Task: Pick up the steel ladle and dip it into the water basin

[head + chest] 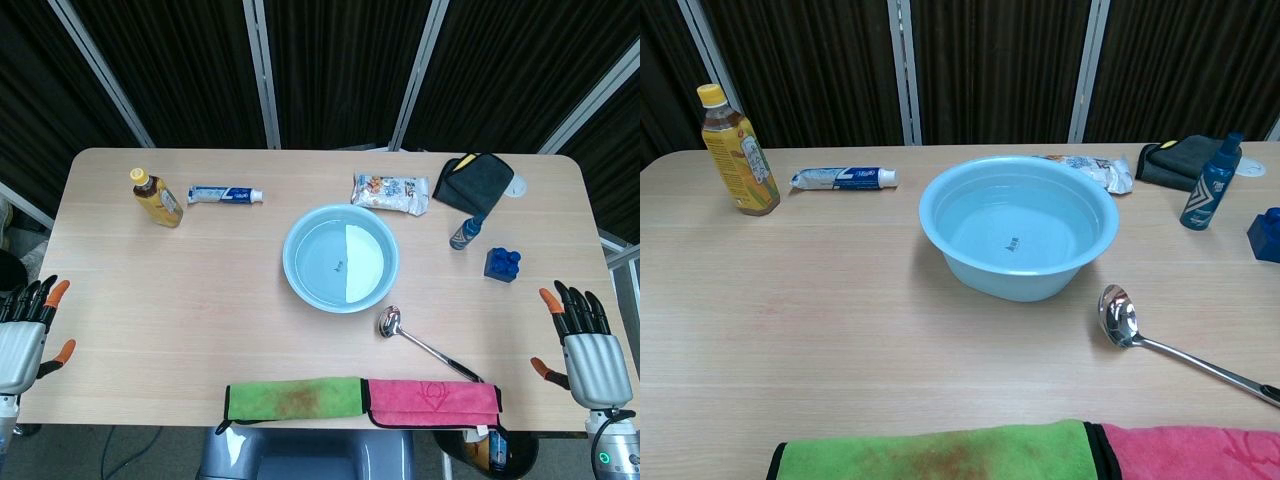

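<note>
The steel ladle lies flat on the table, its bowl just right of and nearer than the basin, its handle running toward the front right. The light blue water basin stands at the table's middle with water in it. My left hand hangs open off the table's left edge. Over the front right corner, my right hand is open too, well right of the ladle's handle end. Neither hand touches anything, and the chest view shows no hand.
A yellow-capped tea bottle stands and a toothpaste tube lies back left. A snack packet, dark cloth, blue spray bottle and blue brick sit back right. Green and pink towels line the front edge.
</note>
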